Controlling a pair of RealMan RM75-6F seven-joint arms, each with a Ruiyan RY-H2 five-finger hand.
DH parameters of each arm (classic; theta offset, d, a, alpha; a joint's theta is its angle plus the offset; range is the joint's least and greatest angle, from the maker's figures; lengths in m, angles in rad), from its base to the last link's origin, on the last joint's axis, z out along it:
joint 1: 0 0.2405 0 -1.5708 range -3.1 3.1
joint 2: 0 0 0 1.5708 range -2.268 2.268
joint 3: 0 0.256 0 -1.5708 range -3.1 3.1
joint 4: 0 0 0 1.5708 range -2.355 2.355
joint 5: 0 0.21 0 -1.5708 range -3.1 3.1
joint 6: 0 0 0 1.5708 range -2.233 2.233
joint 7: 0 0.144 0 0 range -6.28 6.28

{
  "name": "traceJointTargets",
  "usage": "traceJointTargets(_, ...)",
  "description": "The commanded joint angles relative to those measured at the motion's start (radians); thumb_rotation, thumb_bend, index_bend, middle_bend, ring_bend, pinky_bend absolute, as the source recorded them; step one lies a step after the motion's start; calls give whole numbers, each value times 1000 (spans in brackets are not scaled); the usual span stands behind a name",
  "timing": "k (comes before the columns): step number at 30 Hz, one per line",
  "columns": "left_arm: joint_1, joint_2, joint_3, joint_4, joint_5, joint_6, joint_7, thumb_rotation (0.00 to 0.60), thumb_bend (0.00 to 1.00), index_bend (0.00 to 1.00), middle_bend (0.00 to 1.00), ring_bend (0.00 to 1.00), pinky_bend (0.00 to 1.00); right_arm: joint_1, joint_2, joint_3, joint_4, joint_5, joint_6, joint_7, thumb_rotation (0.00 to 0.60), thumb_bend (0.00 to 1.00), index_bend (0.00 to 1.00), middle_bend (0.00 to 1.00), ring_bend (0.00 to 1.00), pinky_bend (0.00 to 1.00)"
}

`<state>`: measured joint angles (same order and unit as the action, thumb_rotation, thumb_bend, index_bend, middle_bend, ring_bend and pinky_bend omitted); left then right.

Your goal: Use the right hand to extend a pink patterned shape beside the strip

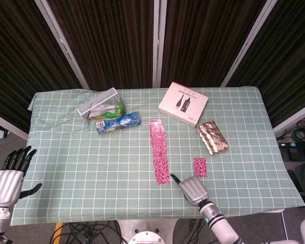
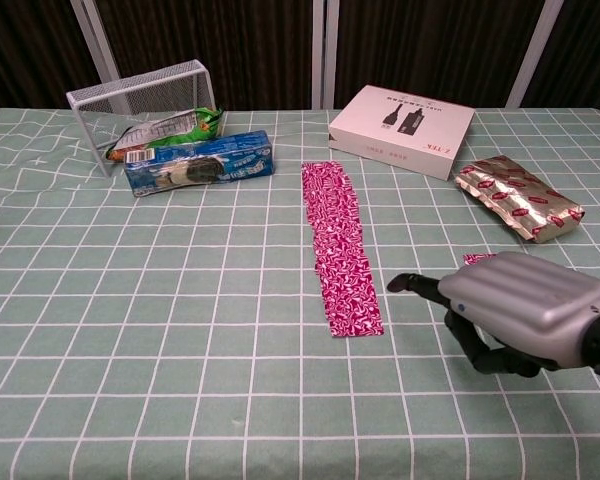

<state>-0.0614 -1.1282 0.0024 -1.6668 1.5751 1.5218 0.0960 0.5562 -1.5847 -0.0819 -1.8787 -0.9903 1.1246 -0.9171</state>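
A long pink patterned strip (image 1: 159, 150) (image 2: 338, 245) lies lengthwise mid-table. To its right sits a small pink patterned piece (image 1: 200, 166); in the chest view only a sliver of that piece (image 2: 477, 258) shows behind my right hand. My right hand (image 1: 193, 189) (image 2: 510, 315) hovers low near the front edge, between the strip's near end and the small piece. Its fingers are curled under and one points left toward the strip; it holds nothing. My left hand (image 1: 7, 175) hangs off the table's lower left with its fingers spread, empty.
A white box (image 1: 183, 103) (image 2: 401, 118) and a foil packet (image 1: 212, 137) (image 2: 518, 198) lie at back right. A tipped wire basket (image 1: 97, 102) (image 2: 140, 95), a green bag (image 2: 175, 127) and a blue snack pack (image 1: 118, 122) (image 2: 199, 163) are at back left.
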Motion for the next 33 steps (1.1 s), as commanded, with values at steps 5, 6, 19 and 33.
traceJointTargets(5,5,-1,1,22,-10,-2,-28,600,146,20,0,0,71,71,-114,60,68,133,-20,-100,600,1000,101,810,783,749)
traceJointTargets(6,4,-2,0,25,-11,-3,-31,600,146,20,0,0,71,75,-120,62,70,138,-17,-105,600,1000,101,810,783,749)
traceJointTargets(19,10,-1,1,36,-9,6,-45,600,146,20,0,0,71,104,-132,33,74,211,9,-139,600,1000,101,810,783,749)
traceJointTargets(33,9,-7,5,33,-3,1,-33,600,146,20,0,0,70,57,-61,-47,33,147,60,-67,600,1000,101,810,783,749)
